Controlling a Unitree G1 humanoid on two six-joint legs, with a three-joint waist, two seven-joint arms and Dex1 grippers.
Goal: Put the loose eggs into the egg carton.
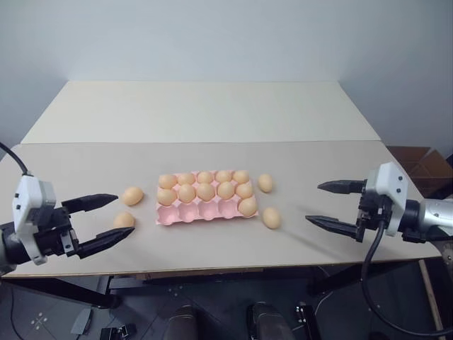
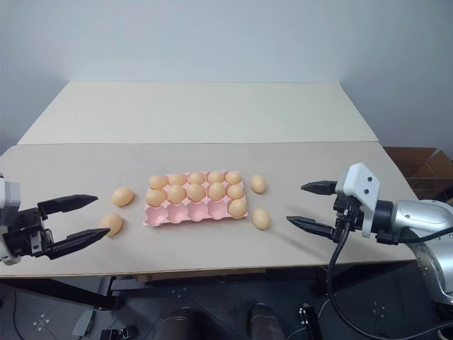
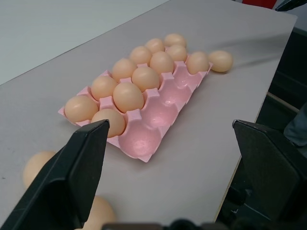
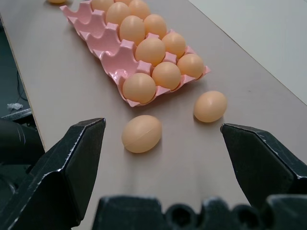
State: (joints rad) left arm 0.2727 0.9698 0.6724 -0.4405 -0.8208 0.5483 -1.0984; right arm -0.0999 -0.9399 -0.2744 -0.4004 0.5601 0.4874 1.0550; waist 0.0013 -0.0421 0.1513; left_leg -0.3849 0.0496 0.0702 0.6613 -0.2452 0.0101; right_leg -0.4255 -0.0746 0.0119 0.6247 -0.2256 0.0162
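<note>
Egg carton [image 1: 207, 210] held eleven; four loose eggs [image 1: 132, 195] lay at 3 and 9 o'clock. Left claw [image 1: 105, 222] and right claw [image 1: 333, 205] wide, empty.

Smooth, faintly glossy tan eggs [image 1: 205, 191] sit in a glossy pink moulded carton [image 1: 207, 211] on a matt beige table [image 1: 212, 113].
</note>
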